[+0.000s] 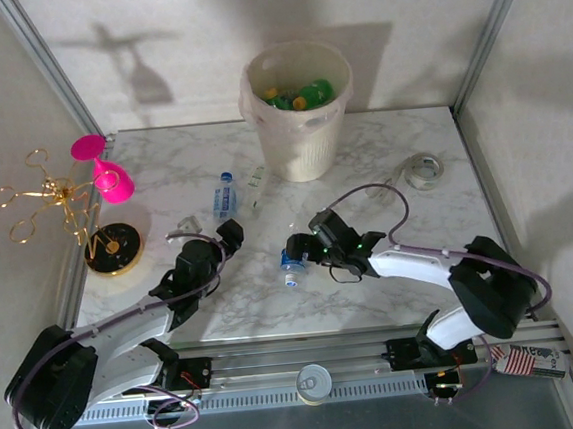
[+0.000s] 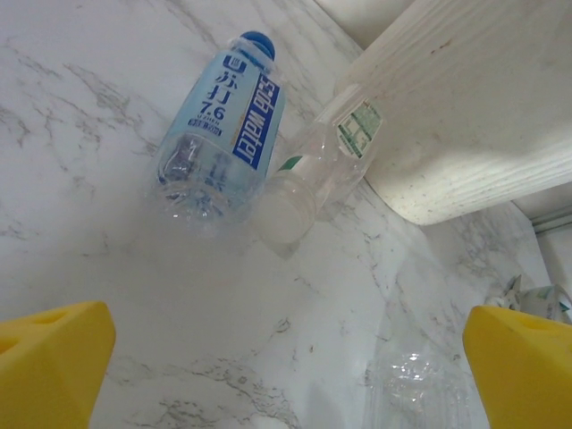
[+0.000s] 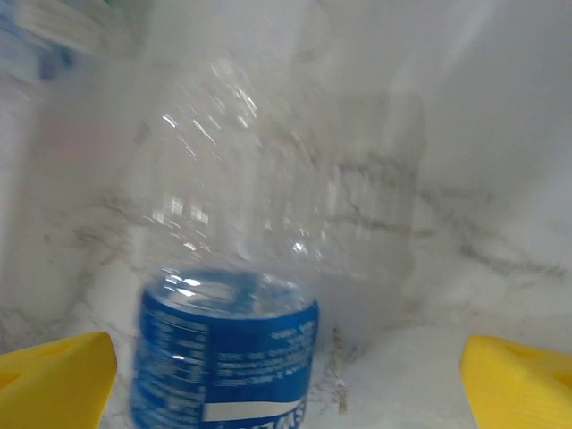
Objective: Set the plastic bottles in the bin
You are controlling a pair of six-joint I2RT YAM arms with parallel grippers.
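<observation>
Both grippers stand wide open and hold nothing. The right gripper (image 1: 300, 251) is the one at work. A blue-label bottle (image 3: 228, 349) lies between its yellow fingers (image 3: 54, 380) on the marble table (image 1: 265, 312), and the fingers do not touch it. The step looks like the grab.

To do it well, the robot should get one finger on each side of the bottle's middle and then close slowly. The bottle looks thin and soft, so a hard squeeze could crush it or make it pop out. It is round too, so it could roll away if one finger bumps it first. Next comes a high lift, because the bin (image 1: 300, 143) is tall and stands at the far side of the table.

The blue-label bottle is clear and shiny above the label and looks empty. The left gripper (image 1: 231, 232) hangs near two more bottles that lie side by side, just beside the bin: a pale blue bottle (image 2: 219, 134) with a blue cap and a clear bottle (image 2: 308, 179) with a white cap. Some green bottles (image 1: 301, 95) with yellow caps are in the bin already.
</observation>
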